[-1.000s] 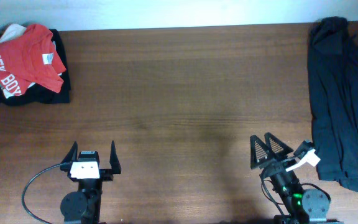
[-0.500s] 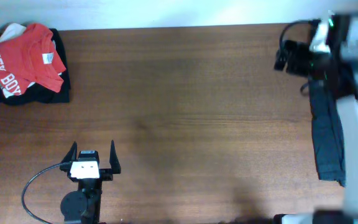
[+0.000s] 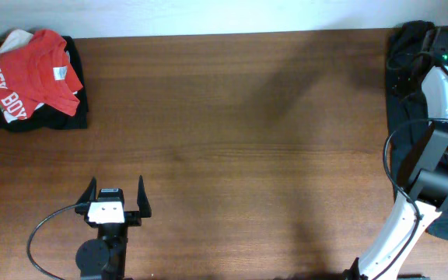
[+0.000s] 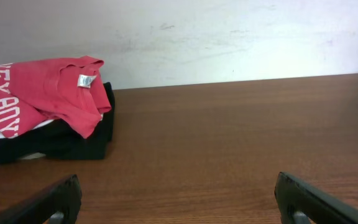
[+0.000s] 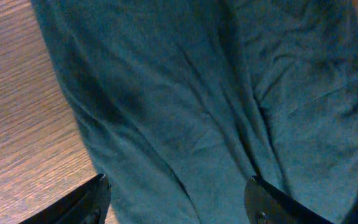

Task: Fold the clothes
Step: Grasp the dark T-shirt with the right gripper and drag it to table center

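Note:
The black shirt (image 3: 407, 85) lies crumpled along the table's right edge, plain dark side up; no white letters show. My right arm reaches over it, and my right gripper (image 3: 422, 39) is near its far end. In the right wrist view the dark fabric (image 5: 216, 106) fills most of the frame, and my right gripper (image 5: 179, 202) is open just above it, holding nothing. My left gripper (image 3: 117, 194) is open and empty at the front left, over bare wood (image 4: 179, 199).
A pile of folded clothes with a red shirt with white lettering (image 3: 29, 74) on top sits at the far left corner; it also shows in the left wrist view (image 4: 42, 93). A white wall (image 4: 229, 37) stands behind the table's far edge.
My right arm has swung from the front right up to the far right corner and now hangs over the black shirt. The left arm has not moved.

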Action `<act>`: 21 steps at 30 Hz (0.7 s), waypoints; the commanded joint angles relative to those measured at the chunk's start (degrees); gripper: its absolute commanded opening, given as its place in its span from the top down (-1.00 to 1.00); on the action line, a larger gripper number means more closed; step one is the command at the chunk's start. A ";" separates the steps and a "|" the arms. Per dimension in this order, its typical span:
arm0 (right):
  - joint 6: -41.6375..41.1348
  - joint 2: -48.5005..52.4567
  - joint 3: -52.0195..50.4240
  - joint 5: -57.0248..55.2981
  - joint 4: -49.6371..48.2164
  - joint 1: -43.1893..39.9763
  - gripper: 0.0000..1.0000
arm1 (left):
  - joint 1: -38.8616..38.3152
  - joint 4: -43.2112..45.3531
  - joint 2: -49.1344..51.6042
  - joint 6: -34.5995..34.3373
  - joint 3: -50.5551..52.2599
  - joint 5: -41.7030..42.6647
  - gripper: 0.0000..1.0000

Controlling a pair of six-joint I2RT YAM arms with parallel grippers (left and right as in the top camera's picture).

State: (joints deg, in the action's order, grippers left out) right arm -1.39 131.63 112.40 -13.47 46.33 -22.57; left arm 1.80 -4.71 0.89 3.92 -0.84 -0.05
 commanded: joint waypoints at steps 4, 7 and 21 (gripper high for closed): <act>-0.09 4.98 0.63 10.25 0.79 -1.57 -0.50 | 0.28 -0.07 -0.26 0.90 0.35 0.04 -0.98; -0.09 5.88 0.63 10.56 0.98 -1.57 -0.58 | 0.28 -0.07 -0.26 0.90 0.35 0.02 -0.98; -0.15 8.52 0.33 26.34 3.13 4.96 0.92 | 0.28 -0.07 -0.26 0.90 0.35 0.02 -0.98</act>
State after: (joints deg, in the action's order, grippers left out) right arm -1.28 138.06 112.73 1.61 48.25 -22.98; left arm 1.80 -4.71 0.89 3.92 -0.84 -0.05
